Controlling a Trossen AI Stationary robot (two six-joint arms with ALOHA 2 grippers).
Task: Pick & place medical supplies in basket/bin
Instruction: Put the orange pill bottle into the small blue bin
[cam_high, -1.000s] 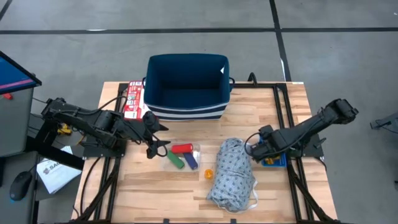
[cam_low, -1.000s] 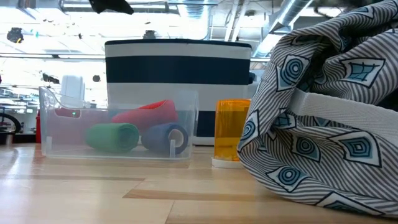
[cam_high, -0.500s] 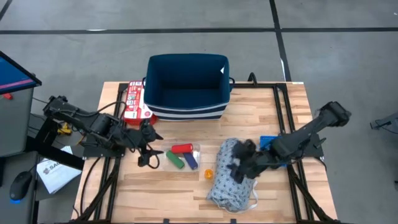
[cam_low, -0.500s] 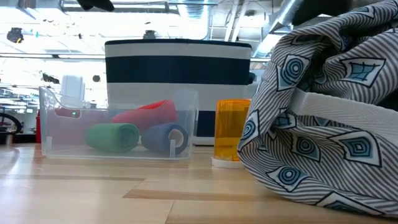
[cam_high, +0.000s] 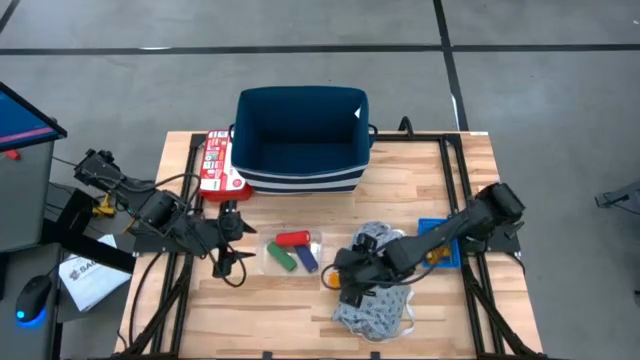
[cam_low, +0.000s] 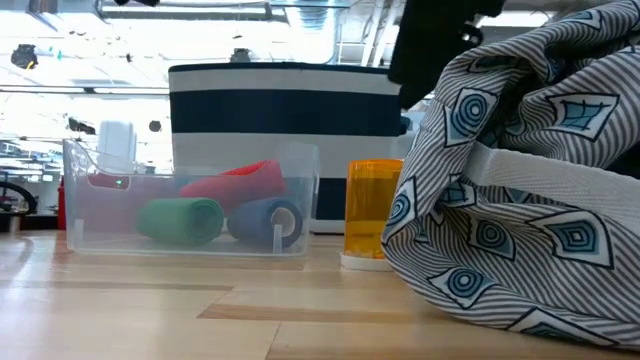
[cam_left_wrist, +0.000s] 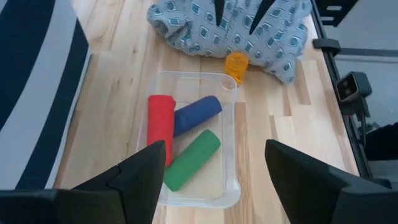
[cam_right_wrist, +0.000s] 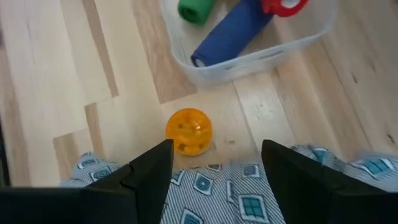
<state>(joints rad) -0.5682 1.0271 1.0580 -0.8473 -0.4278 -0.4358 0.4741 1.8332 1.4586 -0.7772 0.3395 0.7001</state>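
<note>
Right gripper lining up on the pill bottle

From above, right gripper (cam_high: 347, 287) hangs over the garment (cam_high: 376, 290), jaws apart; bottle (cam_high: 335, 279) just beside. Right wrist: bottle (cam_right_wrist: 188, 131) sits ahead between the fingers (cam_right_wrist: 146, 171), so I'd drop straight and avoid snagging cloth. Left wrist: left gripper (cam_left_wrist: 214, 168) waits open near the tray (cam_left_wrist: 230, 155).

Right pincer (cam_high: 347, 283) open above grey garment (cam_high: 375, 290), orange pill bottle (cam_right_wrist: 188, 131) on bare wood ahead between its fingers. Clear tray (cam_high: 293, 252) just beyond bottle, garment edge touching near side. Navy basket (cam_high: 300, 140) open-topped, unobstructed from above. Left pincer (cam_high: 230, 255) beside tray.
</note>
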